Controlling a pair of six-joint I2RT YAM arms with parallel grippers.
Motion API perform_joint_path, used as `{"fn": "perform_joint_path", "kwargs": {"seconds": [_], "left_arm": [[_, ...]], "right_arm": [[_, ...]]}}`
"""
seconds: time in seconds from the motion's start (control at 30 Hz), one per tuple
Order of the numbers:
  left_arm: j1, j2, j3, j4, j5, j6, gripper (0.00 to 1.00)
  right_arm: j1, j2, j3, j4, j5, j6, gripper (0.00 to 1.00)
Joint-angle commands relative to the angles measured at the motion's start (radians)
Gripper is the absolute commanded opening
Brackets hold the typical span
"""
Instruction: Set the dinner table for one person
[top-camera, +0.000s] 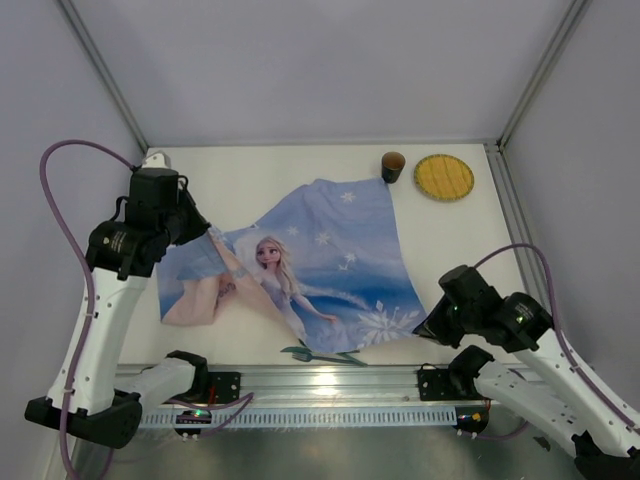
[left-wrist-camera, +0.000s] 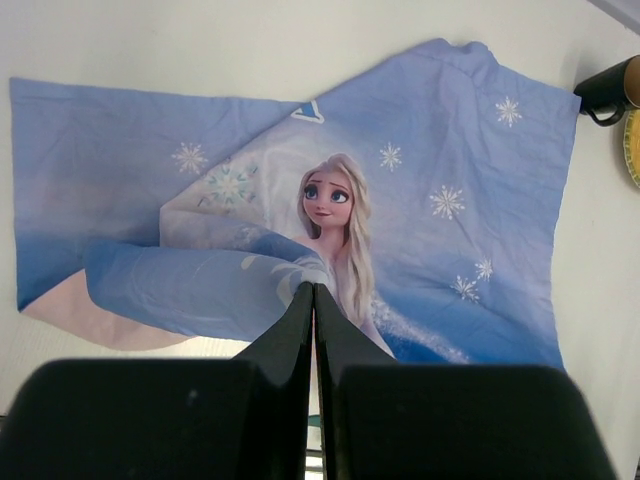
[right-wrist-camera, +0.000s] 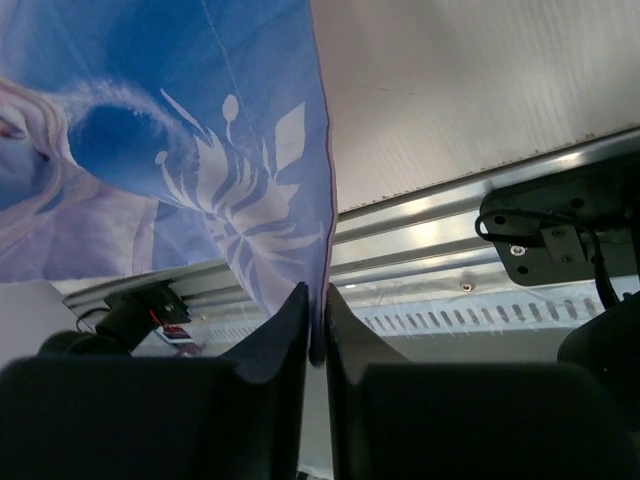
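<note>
Cloth (top-camera: 330, 260), blue printed, on dinner table (top-camera: 250, 175); skewed, left part folded over.

Handling, as judged: thin, soft, light, sure to drape and crease; best taken at corners or hems. Table rigid and fixed, long axis left to right. Cloth's long axis roughly follows it; the printed figure's head points to the far edge. Right gripper (right-wrist-camera: 315, 325) is pinching the near-right corner; left gripper (left-wrist-camera: 313, 295) is pressed together at the fold, catch uncertain.

I see plain pale grey panel walls (top-camera: 300, 60) closing three sides, joined by slim silver aluminium corner posts (top-camera: 545, 70). Light is soft and even, glaring only on the silver metal rail (top-camera: 330, 385) in front.
</note>
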Motion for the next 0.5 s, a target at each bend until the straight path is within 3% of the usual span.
{"fn": "perform_joint_path", "kwargs": {"seconds": [0.0, 0.03, 0.1, 0.47], "left_arm": [[-0.004, -0.016, 0.050, 0.039, 0.019, 0.001, 0.00], [-0.004, -0.019, 0.052, 0.038, 0.016, -0.001, 0.00], [-0.004, -0.028, 0.059, 0.030, 0.007, 0.003, 0.00], [-0.004, -0.088, 0.027, 0.016, -0.030, 0.007, 0.00]], "right_arm": [[0.005, -0.033, -0.072, -0.010, -0.048, 0.082, 0.16], [0.005, -0.033, -0.084, 0.006, -0.053, 0.086, 0.36], [0.005, -0.013, -0.100, 0.050, -0.062, 0.080, 0.61], [0.005, 0.226, 0.061, 0.144, 0.050, -0.099, 0.66]]}}
